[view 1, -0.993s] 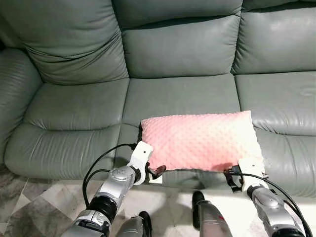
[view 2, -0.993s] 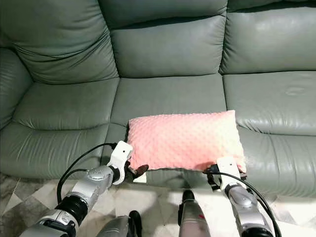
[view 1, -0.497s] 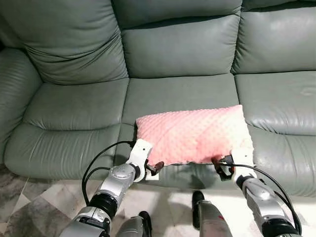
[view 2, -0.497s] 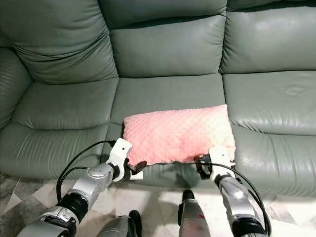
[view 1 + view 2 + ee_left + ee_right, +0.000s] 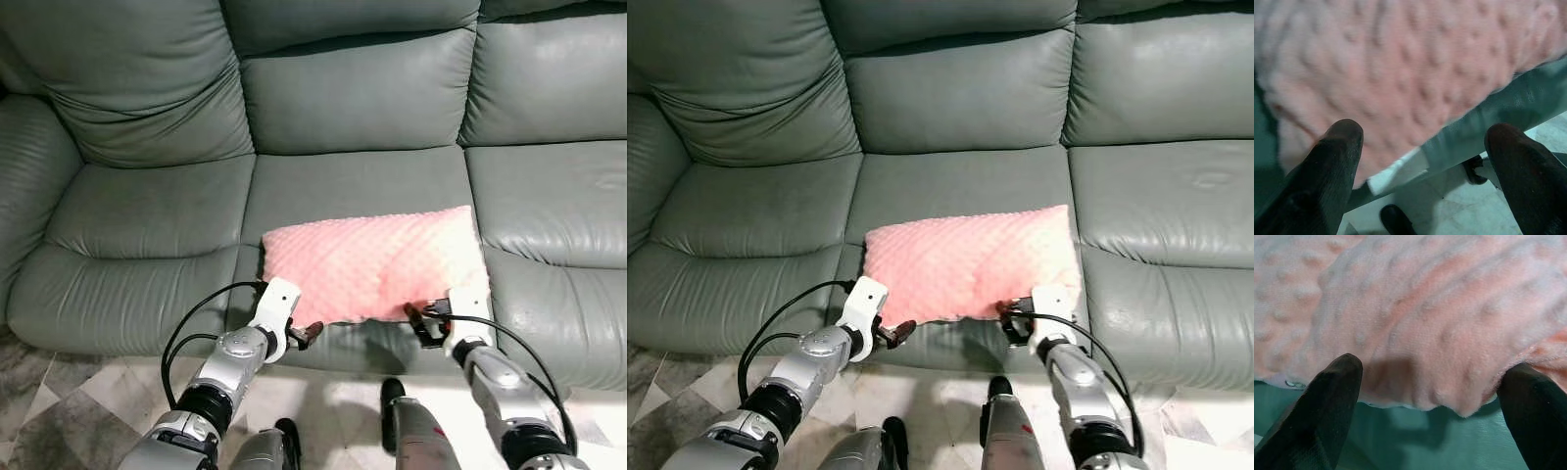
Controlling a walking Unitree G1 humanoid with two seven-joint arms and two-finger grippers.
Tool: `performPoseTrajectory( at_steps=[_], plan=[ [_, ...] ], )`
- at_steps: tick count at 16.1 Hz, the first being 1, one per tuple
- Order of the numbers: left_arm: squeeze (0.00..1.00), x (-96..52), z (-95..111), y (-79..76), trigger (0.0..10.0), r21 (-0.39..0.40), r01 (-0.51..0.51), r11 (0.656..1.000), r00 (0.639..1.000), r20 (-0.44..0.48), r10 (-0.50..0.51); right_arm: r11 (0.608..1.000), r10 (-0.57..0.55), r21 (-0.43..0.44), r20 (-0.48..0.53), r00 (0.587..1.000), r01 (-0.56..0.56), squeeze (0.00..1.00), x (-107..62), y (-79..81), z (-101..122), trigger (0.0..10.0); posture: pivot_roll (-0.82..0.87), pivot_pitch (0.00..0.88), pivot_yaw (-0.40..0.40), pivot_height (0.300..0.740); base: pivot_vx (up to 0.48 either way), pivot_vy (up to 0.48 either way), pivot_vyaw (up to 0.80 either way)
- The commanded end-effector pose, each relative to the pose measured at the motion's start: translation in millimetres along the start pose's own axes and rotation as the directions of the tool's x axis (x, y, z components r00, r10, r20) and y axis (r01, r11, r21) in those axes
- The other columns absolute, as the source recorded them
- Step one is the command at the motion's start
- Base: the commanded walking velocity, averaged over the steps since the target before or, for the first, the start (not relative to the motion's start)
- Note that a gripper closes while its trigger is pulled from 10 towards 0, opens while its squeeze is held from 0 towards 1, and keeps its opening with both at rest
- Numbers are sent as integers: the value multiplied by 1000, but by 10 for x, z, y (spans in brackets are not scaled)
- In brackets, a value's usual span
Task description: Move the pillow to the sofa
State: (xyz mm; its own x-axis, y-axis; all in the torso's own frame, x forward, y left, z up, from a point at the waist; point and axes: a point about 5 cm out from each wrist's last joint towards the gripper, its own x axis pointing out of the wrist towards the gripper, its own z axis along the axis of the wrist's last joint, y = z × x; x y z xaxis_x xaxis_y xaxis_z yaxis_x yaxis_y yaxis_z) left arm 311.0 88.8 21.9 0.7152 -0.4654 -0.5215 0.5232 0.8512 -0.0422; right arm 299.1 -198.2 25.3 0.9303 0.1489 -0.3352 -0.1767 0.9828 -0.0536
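Note:
A pink dotted pillow (image 5: 372, 264) lies flat on the front half of the middle seat of the grey-green leather sofa (image 5: 353, 98). My left gripper (image 5: 302, 335) sits at the pillow's near left corner, just off the seat's front edge. Its fingers are open, and in the left wrist view the pillow (image 5: 1400, 63) and its white tag (image 5: 1396, 174) lie beyond them. My right gripper (image 5: 421, 321) is at the pillow's near right edge, open too. In the right wrist view the pillow's hem (image 5: 1425, 308) spans the gap between the spread fingers (image 5: 1327, 401).
Sofa back cushions (image 5: 362, 88) rise behind the pillow, with seats to either side and an armrest (image 5: 29, 176) at far left. Pale marble floor tiles (image 5: 59, 421) run along the sofa's front. My own legs (image 5: 411, 431) stand below the seat edge.
The pillow has slid back and a little left on the cushion. My right gripper followed it forward and leftward. The left gripper barely moved.

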Motion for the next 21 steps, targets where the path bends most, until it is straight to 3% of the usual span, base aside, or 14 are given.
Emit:
performPoseTrajectory(
  at_steps=[1, 4, 8, 12, 14, 15, 18, 21],
  plan=[
    [0, -32, -138, 44, 10000, -3, -28, 1000, 999, -40, 27, 999, 35, 21, -7, 999, -35, 0, 2, 131, -53, 10000, -111, 363, 181, 740, 0, 0, 0],
    [0, -1, -18, 53, 10000, -62, -70, 996, 997, 22, 72, 998, 63, 10, 8, 998, -63, 0, 29, 233, -29, 10000, -110, 365, 180, 740, 0, 0, 0],
    [0, 16, 26, 39, 10000, -74, -79, 994, 996, 44, 82, 998, 18, -59, -82, 996, -23, 0, -35, 179, -144, 10000, -113, 366, 178, 740, 0, 0, 0],
    [0, 11, 3, 29, 10000, -74, -62, 995, 997, 49, 65, 991, -124, -82, -202, 972, 110, 0, -342, 123, -317, 10000, -135, 341, 178, 740, 0, 0, 0],
    [0, -25, -34, 56, 10000, -58, -41, 997, 998, 53, 44, 988, -152, -62, -217, 964, 142, 0, -523, 237, -309, 10000, -146, 306, 183, 740, 0, 0, 0],
    [0, -65, -58, 116, 10000, -43, -42, 998, 997, 57, 45, 991, -131, -42, -191, 973, 125, 0, -554, 392, -210, 10000, -159, 256, 188, 740, 0, 0, 0],
    [0, -136, -47, 255, 10000, -38, -86, 996, 992, 89, 89, 995, -96, -7, -135, 986, 96, 0, -528, 567, 6, 10000, -170, 185, 188, 740, 0, 0, 0],
    [0, -289, -14, 478, 10000, -49, -181, 982, 969, 162, 187, 996, -87, 15, -115, 989, 89, 0, -446, 575, 124, 10000, -182, 83, 178, 740, 0, 0, 0]
  ],
)
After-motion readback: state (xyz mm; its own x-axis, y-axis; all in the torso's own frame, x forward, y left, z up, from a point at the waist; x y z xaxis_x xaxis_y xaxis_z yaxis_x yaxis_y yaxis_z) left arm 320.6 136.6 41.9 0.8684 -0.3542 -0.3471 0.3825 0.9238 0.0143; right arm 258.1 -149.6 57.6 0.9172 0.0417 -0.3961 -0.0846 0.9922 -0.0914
